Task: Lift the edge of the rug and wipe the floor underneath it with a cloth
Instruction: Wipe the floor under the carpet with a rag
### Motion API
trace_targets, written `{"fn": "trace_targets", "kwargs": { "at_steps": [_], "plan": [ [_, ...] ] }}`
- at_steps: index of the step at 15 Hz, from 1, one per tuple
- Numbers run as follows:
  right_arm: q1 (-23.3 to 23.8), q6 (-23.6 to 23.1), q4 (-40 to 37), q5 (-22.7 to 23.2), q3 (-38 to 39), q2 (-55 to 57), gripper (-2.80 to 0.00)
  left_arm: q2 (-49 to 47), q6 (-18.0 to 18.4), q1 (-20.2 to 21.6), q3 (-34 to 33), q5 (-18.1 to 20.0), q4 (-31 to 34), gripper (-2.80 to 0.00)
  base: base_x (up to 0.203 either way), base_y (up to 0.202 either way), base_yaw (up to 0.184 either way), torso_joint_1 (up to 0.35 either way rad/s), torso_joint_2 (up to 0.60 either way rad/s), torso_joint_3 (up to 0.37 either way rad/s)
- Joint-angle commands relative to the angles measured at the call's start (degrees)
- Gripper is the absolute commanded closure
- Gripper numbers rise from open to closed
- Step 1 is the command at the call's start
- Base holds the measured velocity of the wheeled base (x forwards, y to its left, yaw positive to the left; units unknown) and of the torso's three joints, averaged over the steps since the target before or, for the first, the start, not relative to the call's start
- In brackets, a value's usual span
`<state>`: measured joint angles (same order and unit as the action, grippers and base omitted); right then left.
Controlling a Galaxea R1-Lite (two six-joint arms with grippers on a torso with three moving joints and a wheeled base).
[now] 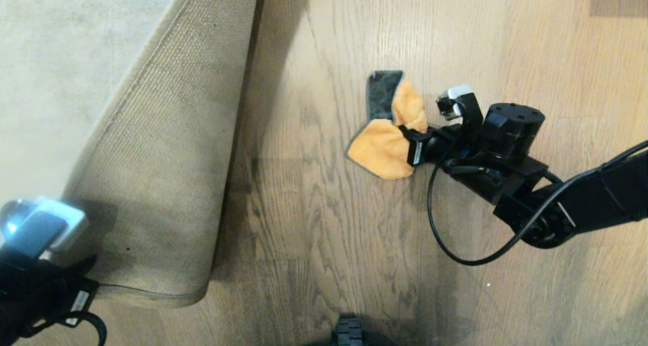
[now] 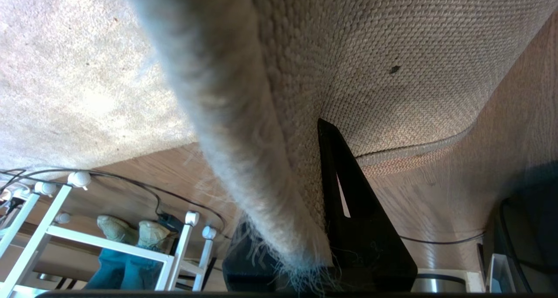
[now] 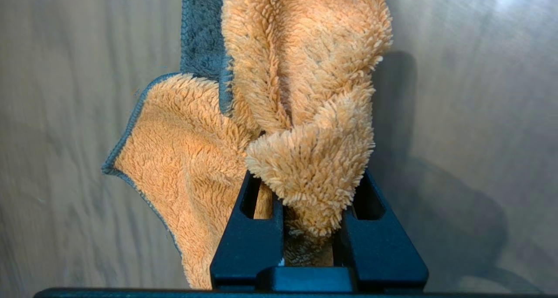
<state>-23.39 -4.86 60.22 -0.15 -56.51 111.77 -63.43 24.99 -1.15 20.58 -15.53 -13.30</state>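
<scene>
The rug edge [image 1: 152, 293] is folded back over the pale grey pile, so its tan woven backing faces up. My left gripper [image 1: 86, 282] is at the lower left, shut on that edge. In the left wrist view the rug edge [image 2: 261, 180] hangs between the black fingers [image 2: 348, 193] of the left gripper [image 2: 296, 193]. The orange fuzzy cloth [image 1: 385, 148], with a grey underside, lies on the brown plank floor [image 1: 324, 224] to the right of the fold. My right gripper [image 1: 409, 144] is shut on a bunched part of it. The right wrist view shows the cloth [image 3: 183, 158] pinched in the right gripper [image 3: 307, 189] and spread on the floor [image 3: 457, 114].
Part of my base [image 1: 349, 333] shows at the bottom centre. A black cable [image 1: 455, 250] loops from the right arm above the floor. In the left wrist view a white rack [image 2: 43, 232], floor cables [image 2: 144, 189] and a person's shoes [image 2: 130, 232] lie beyond the rug.
</scene>
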Motion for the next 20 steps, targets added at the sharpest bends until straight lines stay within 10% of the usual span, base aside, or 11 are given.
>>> {"fn": "trace_targets", "kwargs": {
  "at_steps": [1, 12, 20],
  "plan": [
    [1.17, -0.07, 1.20, 0.04, 2.28, -1.29, 0.00, 0.06, 0.08, 0.03, -0.43, -0.19, -0.12, 0.00, 0.000, 0.000, 0.000, 0.000, 0.00, 0.000],
    [13.27, -1.20, 1.63, 0.04, 12.42, -15.07, 0.00, 0.32, 0.23, 0.00, -1.07, -0.12, -0.06, 0.00, 0.000, 0.000, 0.000, 0.000, 0.00, 0.000],
    [25.19, -3.45, 0.47, -0.15, 33.64, -36.50, 0.00, 0.15, 0.39, -0.56, -1.07, -0.09, 0.12, 0.00, 0.000, 0.000, 0.000, 0.000, 0.00, 0.000]
  ]
}}
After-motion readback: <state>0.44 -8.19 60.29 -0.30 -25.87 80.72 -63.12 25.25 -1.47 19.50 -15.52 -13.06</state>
